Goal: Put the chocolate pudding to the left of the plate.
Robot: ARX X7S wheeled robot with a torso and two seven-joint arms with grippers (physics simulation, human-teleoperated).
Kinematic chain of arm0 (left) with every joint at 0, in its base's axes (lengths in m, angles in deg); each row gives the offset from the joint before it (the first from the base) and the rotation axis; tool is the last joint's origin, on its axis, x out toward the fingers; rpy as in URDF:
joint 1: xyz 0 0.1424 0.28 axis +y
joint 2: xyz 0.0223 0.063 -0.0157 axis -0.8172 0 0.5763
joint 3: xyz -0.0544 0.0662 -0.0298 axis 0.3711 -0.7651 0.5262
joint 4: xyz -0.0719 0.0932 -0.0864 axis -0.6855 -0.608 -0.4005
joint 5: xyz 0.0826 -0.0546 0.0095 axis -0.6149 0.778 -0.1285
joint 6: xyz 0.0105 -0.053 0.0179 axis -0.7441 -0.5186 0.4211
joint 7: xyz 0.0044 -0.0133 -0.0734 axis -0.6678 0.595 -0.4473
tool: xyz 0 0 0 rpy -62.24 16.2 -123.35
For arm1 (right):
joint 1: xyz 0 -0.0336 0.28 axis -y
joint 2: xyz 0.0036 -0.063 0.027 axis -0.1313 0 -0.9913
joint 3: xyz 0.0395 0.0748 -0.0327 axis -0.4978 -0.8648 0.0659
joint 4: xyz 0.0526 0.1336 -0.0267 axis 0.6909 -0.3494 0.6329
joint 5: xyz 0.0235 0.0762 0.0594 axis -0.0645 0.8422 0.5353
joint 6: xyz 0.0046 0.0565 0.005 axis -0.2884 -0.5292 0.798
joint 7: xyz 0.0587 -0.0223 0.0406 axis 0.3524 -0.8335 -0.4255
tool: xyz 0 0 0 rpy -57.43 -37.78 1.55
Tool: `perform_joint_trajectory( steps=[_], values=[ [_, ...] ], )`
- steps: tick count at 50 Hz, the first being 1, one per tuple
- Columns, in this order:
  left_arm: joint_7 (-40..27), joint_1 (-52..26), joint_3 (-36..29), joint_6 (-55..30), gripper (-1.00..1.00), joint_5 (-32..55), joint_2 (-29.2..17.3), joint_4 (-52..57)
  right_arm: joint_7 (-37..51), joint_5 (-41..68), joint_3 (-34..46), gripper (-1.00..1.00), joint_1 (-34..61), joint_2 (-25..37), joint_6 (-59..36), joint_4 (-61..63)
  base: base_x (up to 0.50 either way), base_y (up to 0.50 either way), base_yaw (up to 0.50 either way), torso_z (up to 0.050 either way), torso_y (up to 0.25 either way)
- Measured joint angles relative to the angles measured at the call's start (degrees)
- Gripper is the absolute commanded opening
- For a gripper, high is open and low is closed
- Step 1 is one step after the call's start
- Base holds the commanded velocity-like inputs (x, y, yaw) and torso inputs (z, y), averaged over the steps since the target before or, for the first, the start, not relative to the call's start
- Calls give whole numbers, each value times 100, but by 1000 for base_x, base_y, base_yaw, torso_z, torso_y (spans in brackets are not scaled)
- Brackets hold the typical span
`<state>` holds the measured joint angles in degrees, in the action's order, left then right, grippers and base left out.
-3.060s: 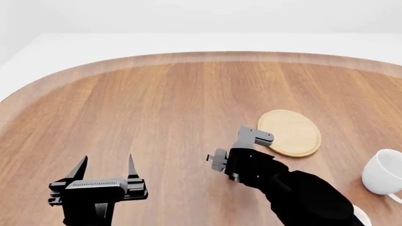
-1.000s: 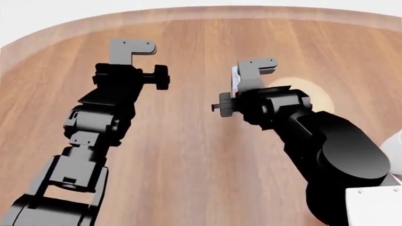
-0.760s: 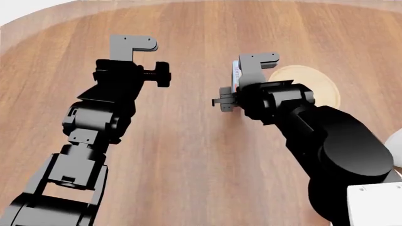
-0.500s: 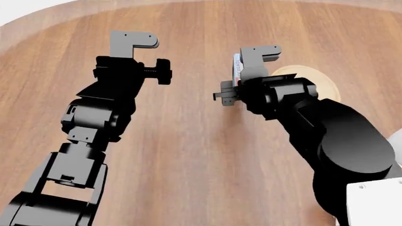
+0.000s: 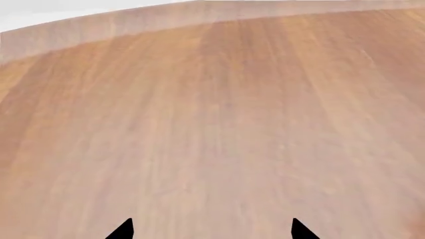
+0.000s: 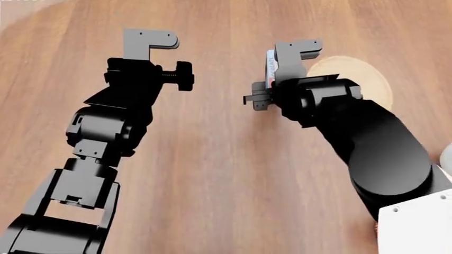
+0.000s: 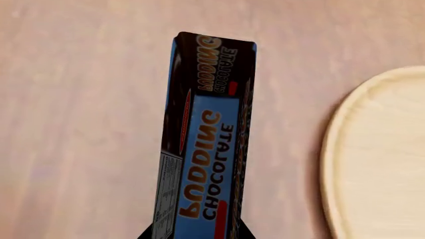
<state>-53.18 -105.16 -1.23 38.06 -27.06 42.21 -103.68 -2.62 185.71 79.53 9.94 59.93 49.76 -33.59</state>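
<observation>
Right gripper [image 6: 272, 74]: fingers clamped on pudding box [image 7: 202, 144], held on edge just left of the plate [image 7: 381, 159]. Tabletop [image 5: 219, 124] contact: cannot tell. Left gripper [image 5: 211, 230] fingers open, empty. Remaining: set down, release.

Under me I see a wooden table [image 6: 211, 174] with a warm brown surface, and its grain runs away from me in long streaks. In the left wrist view the same table [image 5: 219, 124] fills nearly the whole picture, and its curved edge has a paler band along it. Behind this edge there is a white ground [image 5: 40, 15]. At the right border of the head view a small part of a white mug [image 6: 446, 154] shows.
</observation>
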Motion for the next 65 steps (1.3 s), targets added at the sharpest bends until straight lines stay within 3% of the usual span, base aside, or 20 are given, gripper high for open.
perform_joint_trajectory(
  steps=[26,27,40,52,65],
  values=[
    [-54,4,0,-74,100,104,-49,119,-83,824,785,-100,85,-7,206,-2,0,0,0,0,-21],
    [-55,4,0,-74,100,107,-51,119,-88,846,804,100,85,-7,208,-3,0,0,0,0,0],
    [-85,13,-11,-124,100,153,-78,205,-140,1106,1217,100,86,-4,213,0,0,0,0,0,0],
    [-132,79,33,-342,100,289,-174,503,-173,1432,1559,100,242,54,412,128,0,0,0,0,248],
    [-666,809,243,-1281,100,721,-675,2684,864,933,1439,100,1372,1496,2554,3961,0,0,0,0,250]
  ],
)
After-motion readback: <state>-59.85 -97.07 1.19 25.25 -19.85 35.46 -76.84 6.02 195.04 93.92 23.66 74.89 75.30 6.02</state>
